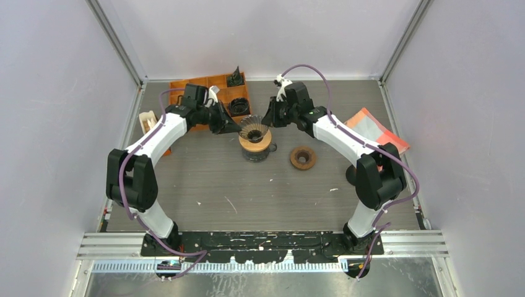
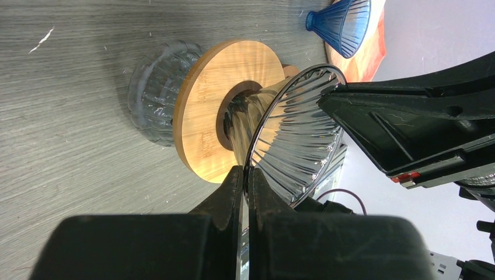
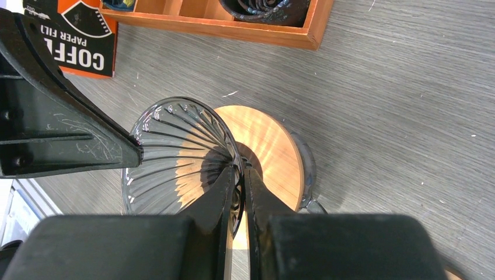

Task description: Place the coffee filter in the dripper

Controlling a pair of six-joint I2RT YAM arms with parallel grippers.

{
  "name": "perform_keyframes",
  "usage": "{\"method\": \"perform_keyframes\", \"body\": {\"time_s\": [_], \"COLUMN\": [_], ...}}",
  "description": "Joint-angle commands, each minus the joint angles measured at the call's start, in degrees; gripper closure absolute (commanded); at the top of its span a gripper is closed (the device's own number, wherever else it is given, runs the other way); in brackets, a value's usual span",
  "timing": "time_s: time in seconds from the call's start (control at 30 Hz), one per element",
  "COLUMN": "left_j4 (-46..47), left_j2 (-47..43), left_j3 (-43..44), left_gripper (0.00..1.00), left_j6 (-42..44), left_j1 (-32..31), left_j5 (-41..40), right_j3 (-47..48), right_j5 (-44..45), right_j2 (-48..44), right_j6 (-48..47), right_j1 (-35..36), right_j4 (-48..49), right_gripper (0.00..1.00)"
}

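Note:
The clear ribbed glass dripper [image 1: 254, 129] sits in a round wooden collar [image 1: 256, 144] on a glass base, centre back of the table. My left gripper [image 1: 238, 128] is shut on its left rim, seen close in the left wrist view [image 2: 246, 176] on the dripper [image 2: 297, 140]. My right gripper [image 1: 270, 120] is shut on the opposite rim, seen in the right wrist view [image 3: 240, 175] on the dripper [image 3: 175, 157]. The cone holds no filter. A pale stack that looks like paper filters [image 1: 147, 121] lies at the far left. An orange paper filter pack [image 3: 76, 41] lies beside it.
An orange wooden tray [image 1: 213, 86] with dark parts stands behind the dripper. A spare wooden ring [image 1: 303, 158] lies to its right. An orange and white packet [image 1: 374, 129] lies at the right edge. A blue dripper [image 2: 340, 23] stands near that packet.

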Motion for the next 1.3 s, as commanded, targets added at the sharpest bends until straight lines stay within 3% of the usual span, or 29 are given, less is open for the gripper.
{"method": "perform_keyframes", "body": {"time_s": [0.0, 1.0, 1.27], "left_j4": [0.4, -2.8, -4.2], "left_j2": [1.6, 1.4, 0.1], "left_j3": [2.2, -2.7, 0.8], "left_gripper": [1.00, 1.00, 0.95], "left_j6": [1.4, 4.0, 4.0], "left_j1": [-1.9, -6.0, -6.0], "left_j5": [0.2, -8.4, -9.4], "right_j3": [-4.4, -14.1, -11.4], "right_j5": [0.4, 4.1, 3.0], "right_j2": [3.4, 1.1, -3.1], "right_j6": [-1.3, -4.4, -3.9], "right_j1": [0.8, 4.1, 4.1], "right_j4": [-4.4, 2.0, 2.0], "right_gripper": [0.99, 0.99, 0.90]}}
